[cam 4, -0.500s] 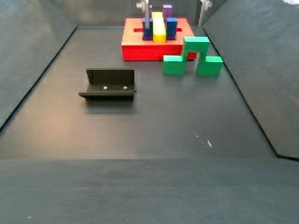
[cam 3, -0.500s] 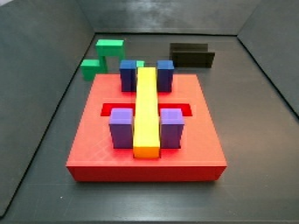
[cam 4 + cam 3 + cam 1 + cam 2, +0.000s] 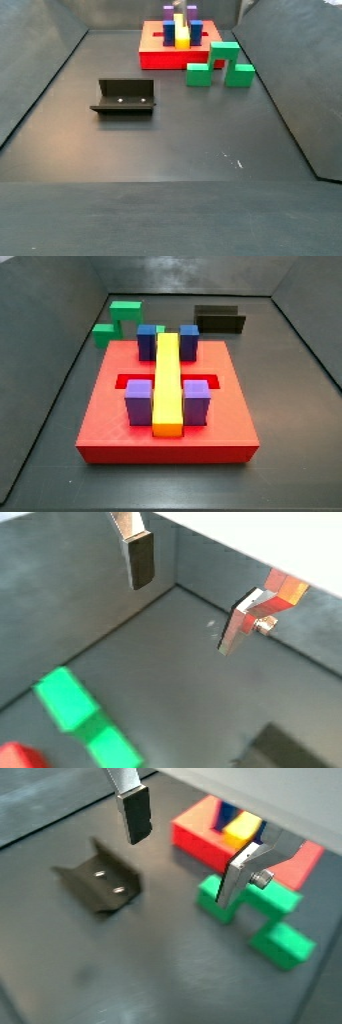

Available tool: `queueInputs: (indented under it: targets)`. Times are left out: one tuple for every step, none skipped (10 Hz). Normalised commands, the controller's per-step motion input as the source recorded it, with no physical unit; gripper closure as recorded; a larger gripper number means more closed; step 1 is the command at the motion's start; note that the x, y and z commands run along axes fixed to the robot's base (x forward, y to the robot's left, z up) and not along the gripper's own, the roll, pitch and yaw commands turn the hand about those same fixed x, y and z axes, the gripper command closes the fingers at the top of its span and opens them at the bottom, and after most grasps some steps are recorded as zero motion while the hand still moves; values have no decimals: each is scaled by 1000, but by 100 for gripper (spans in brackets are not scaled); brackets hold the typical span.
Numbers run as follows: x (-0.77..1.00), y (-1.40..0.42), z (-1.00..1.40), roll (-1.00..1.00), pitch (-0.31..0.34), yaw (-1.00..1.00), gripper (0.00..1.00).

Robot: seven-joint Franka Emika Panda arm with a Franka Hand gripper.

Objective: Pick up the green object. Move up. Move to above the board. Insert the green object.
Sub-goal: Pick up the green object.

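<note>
gripper (image 3: 187, 843) hangs wide and empty above the floor, between the fixture (image 3: 100, 878) and the green object (image 3: 254, 913), which lies beside the board (image 3: 167, 50). centre the fingers over its raised cube before descending.

The gripper (image 3: 181, 853) hangs open above the floor between fixture (image 3: 100, 878) and green object (image 3: 261, 918)

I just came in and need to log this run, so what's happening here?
The gripper hangs open above the floor with nothing between its fingers; it shows in the wrist views and at the top of one side view. The green object sits on the floor beside the board, not yet picked up. The board carries a yellow bar and blue and purple blocks. The fixture stands apart on the floor.
</note>
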Motion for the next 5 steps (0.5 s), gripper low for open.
queueInputs:
  targets:
    - [-529,-891,34,0,-50,-97,0]
    - [-523,-997,0,49,-84,0,0]
    - [-446,-940,-269,231,-149,0,0]
    - [-434,-871,-477,300,-209,0,0]
    - [-434,-771,-480,256,-219,29,0]
